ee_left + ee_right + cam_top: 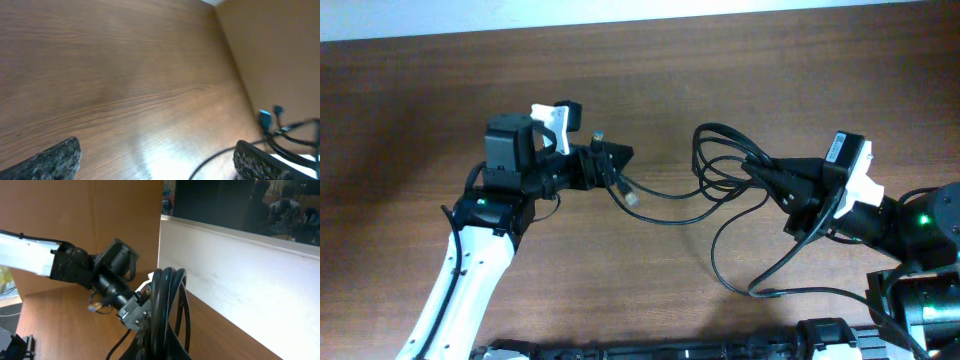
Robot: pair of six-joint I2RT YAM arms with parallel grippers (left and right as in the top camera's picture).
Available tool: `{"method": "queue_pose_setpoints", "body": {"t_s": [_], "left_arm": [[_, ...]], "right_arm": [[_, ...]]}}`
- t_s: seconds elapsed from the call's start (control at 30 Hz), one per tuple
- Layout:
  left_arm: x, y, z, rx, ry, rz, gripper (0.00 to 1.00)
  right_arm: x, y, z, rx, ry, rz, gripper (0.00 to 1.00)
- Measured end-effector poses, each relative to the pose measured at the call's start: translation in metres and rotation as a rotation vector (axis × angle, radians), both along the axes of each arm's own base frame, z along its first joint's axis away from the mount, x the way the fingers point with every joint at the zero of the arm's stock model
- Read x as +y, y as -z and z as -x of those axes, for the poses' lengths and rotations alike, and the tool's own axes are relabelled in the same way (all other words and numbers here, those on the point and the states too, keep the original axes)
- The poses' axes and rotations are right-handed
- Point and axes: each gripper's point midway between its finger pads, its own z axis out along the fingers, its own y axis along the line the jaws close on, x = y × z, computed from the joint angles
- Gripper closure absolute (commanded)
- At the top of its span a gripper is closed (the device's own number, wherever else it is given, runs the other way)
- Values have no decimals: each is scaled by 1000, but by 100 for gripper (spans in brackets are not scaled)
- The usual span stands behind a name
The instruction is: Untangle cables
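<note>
- Cables [164, 300]: looped bundle clamped in the right pincer [765, 170], strands hanging above the counter [400, 120].
- Left pincer [610, 160]: wide, empty, left of the bundle beside a plug end [631, 196].
- Judged step: separating strands; next, grip that end.

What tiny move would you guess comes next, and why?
Probably the left end effector shifts onto the loose strand by the plug and closes: it stands open and empty, while the right end effector is shut on the cables.
</note>
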Motion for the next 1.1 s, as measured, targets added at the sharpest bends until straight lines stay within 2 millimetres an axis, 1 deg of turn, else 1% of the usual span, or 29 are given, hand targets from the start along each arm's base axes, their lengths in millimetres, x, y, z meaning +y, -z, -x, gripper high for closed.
{"method": "queue_pose_setpoints", "body": {"t_s": [0.07, 0.17, 0.27, 0.33, 0.4, 0.47, 0.67, 0.73, 0.8, 0.9, 1.0, 1.03, 1.07, 1.1], "left_arm": [[-4, -3, 4, -7, 32, 15, 1], [-11, -9, 10, -16, 90, 54, 9], [-23, -23, 21, -58, 198, 117, 12], [-29, -30, 31, -92, 279, 147, 12], [-36, -38, 45, -148, 390, 182, 13], [-41, -47, 61, -218, 508, 225, 10], [-43, -55, 73, -292, 596, 255, 8], [-43, -55, 74, -301, 605, 258, 8], [-43, -55, 75, -304, 610, 258, 8], [-43, -51, 75, -281, 601, 251, 10], [-39, -36, 70, -217, 539, 192, 9], [-37, -30, 68, -194, 515, 167, 7], [-35, -23, 65, -172, 489, 138, 0], [-32, -16, 63, -152, 461, 104, 1]], "right_arm": [[0, 0, 0, -1, 0, 0, 96], [0, 0, 0, -1, 3, 0, 96], [-3, 0, -5, -1, 32, -2, 96], [-6, -1, -10, -1, 67, -4, 96], [-9, -1, -13, -9, 95, -1, 96], [-12, -2, -17, -25, 121, 7, 96], [-26, -6, -32, -68, 244, 20, 96], [-34, -17, -38, -127, 312, 16, 96], [-42, -32, -42, -197, 369, 4, 96], [-51, -49, -44, -272, 436, -18, 96], [-63, -60, -48, -311, 514, -40, 96], [-65, -61, -49, -312, 531, -44, 96], [-68, -62, -50, -313, 547, -47, 96], [-70, -62, -52, -312, 561, -49, 96]]}}
